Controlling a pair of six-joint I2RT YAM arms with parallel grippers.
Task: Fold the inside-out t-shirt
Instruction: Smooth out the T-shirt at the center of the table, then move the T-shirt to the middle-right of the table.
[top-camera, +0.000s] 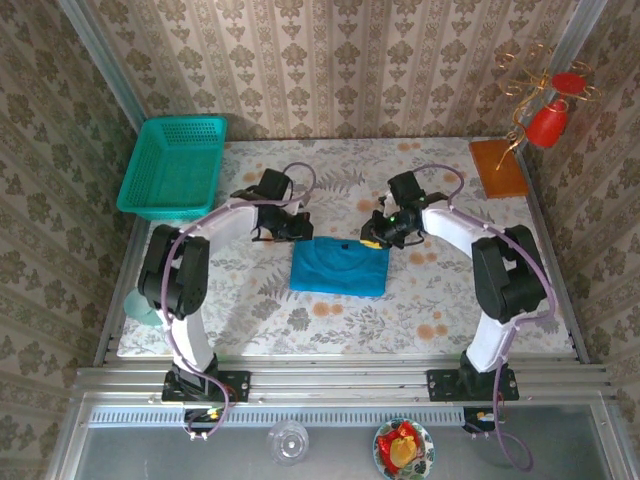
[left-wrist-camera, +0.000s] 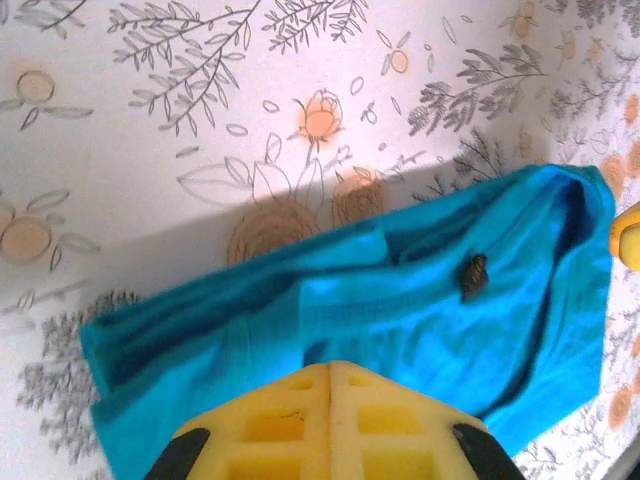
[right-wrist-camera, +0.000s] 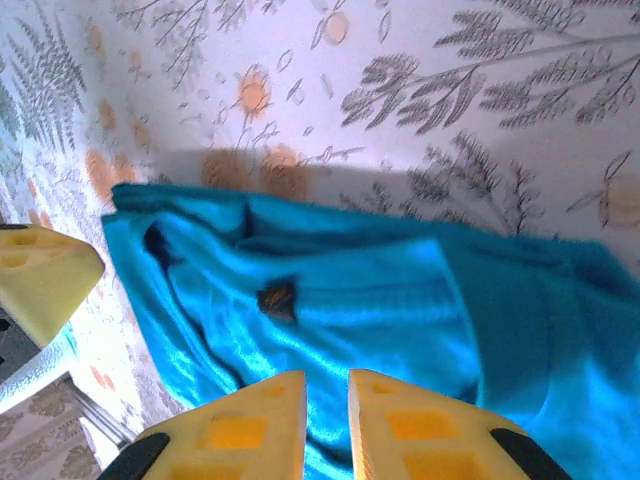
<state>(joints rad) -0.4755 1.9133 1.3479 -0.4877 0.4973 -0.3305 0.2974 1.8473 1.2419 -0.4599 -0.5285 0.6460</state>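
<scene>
Yellow, waffle-moulded fingers of the left gripper (left-wrist-camera: 330, 372) stood closest to the lens in the left wrist view. They were pressed together along a thin seam, clenched. Whether they nipped any cloth could not be told. Beyond their tips lay one t-shirt (left-wrist-camera: 400, 320): teal-blue, plain, soft and creased, folded into a compact oblong on the floral table (left-wrist-camera: 150, 150). One small dark mark (left-wrist-camera: 473, 277) sat on its upper layer.

Right wrist view: the right gripper (right-wrist-camera: 327, 380) had its two yellow fingers parted by a narrow gap, partly closed, with blue cloth showing behind the gap. The t-shirt lay under and beyond the tips, its layers overlapping in loose folds, with the dark mark near the middle. One finger of the left gripper showed at the left edge, just beside the end of the cloth.

Top external view: two arms were counted, with one gripper each. One t-shirt lay at the table's centre as a rough rectangle. The left gripper was at its far left corner and the right gripper at its far right corner. One turquoise-green mesh basket (top-camera: 175, 170) stood at the table's far left corner, well apart from the t-shirt. One orange board (top-camera: 497, 167) lay at the far right corner. One glass (top-camera: 288, 441) and one plate (top-camera: 427, 452) stood on the near side of the arm bases.
</scene>
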